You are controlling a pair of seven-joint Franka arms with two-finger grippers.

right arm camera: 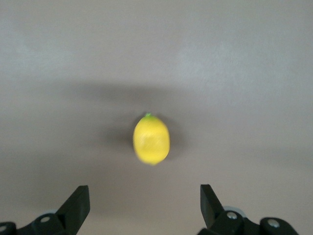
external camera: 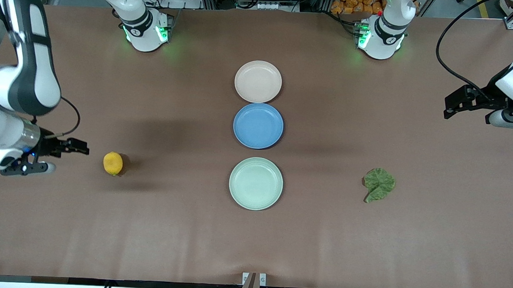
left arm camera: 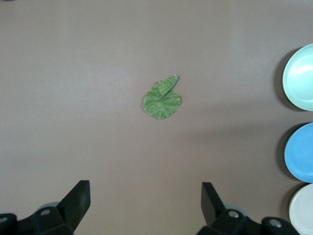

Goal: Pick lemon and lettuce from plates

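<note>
A broad brown table (external camera: 149, 226) carried three plates in a single column at its middle. The blue plate (external camera: 258, 125) sat between the other two, the beige-cream plate (external camera: 258, 81) lay farthest from the front camera, and the mint green plate (external camera: 256, 183) lay nearest to it. All three dishes were bare.

The right gripper (external camera: 72, 147) hung over the right arm's end of the table, its black fingers spread wide and holding nothing; the lemon lay on the cloth just ahead of its fingertips. The left gripper (external camera: 450, 107) hung over the left arm's end of the table, likewise spread wide and holding nothing.

The lettuce (external camera: 379, 184), a crinkled green leaf with one edge folded over, lay flat on the bare cloth toward the left arm's end, well apart from the mint green plate and about level with it. The lemon (external camera: 112, 163), bright yellow with a green tip, rested on the bare cloth toward the right arm's end, well apart from every plate.
</note>
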